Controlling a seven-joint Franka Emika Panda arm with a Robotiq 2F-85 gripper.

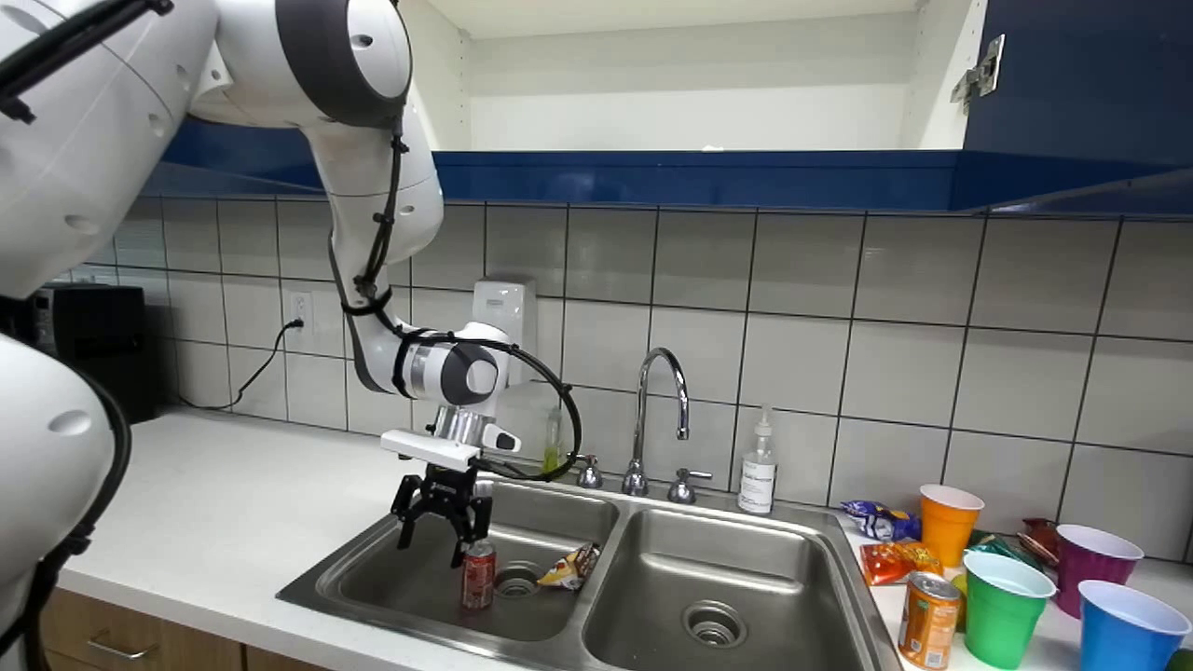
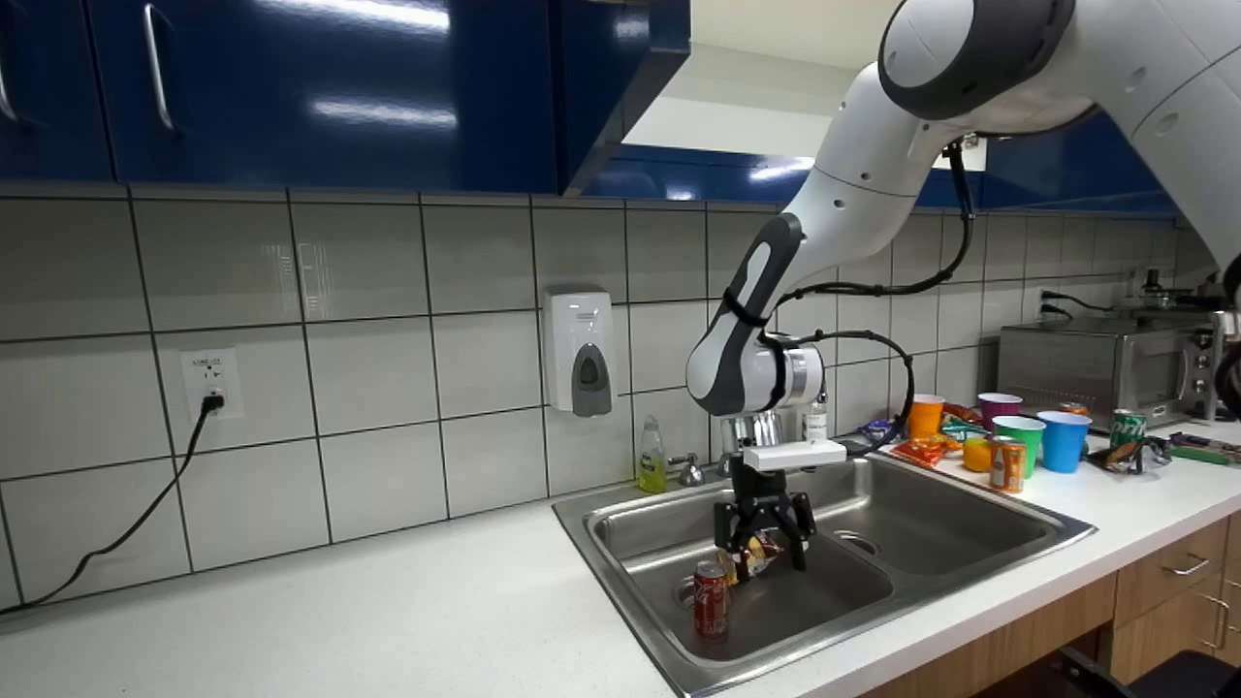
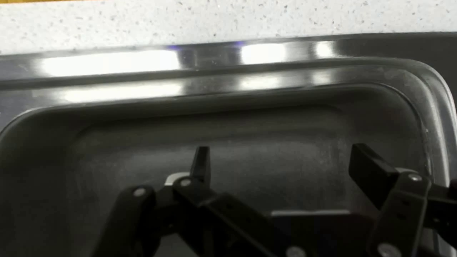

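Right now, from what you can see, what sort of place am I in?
A kitchen, possibly a shared or workplace one: it has a double-basin sink, a toaster oven and a wall-mounted soap dispenser, which hints at shared use.

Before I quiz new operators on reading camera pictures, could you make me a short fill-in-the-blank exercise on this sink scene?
The gripper hangs over the sink with its jaws ____.
The drink can that shares a basin with the snack bag is mainly ____.
In all, the sink has ____ basins.
In an exterior view, the cup between the orange can and the blue cup is ____.

Missing words: open; red; two; green.
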